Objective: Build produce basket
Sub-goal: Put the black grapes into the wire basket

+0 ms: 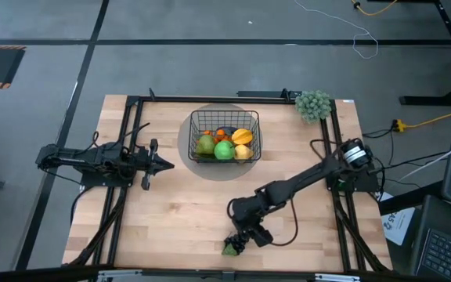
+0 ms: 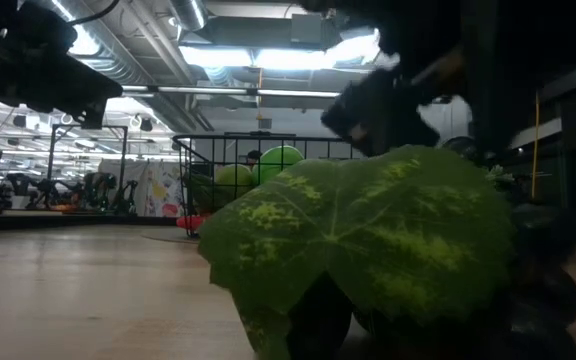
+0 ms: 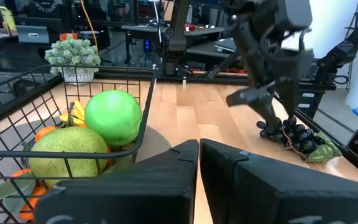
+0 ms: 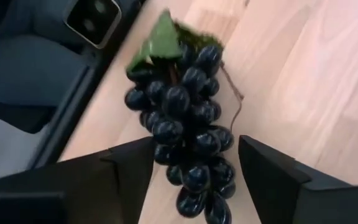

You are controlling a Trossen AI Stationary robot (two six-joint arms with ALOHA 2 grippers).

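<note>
black wire basket (image 1: 196,124) holds pear (image 1: 205,145), green apple (image 1: 224,151), oranges and yellow fruit; dark grapes (image 4: 188,124) with a green leaf lie on the table's near edge.

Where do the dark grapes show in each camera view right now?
High view: grapes near the table's front edge, under the right gripper.
Low view: close up, dark berries behind their big leaf.
Left wrist view: at right, below the right arm.
Right wrist view: centre, between the open fingers.
Shared landmark: basket.

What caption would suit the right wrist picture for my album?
The right hand, fingers half open, straddles a bunch of dark grapes lying on the wooden table.
</note>
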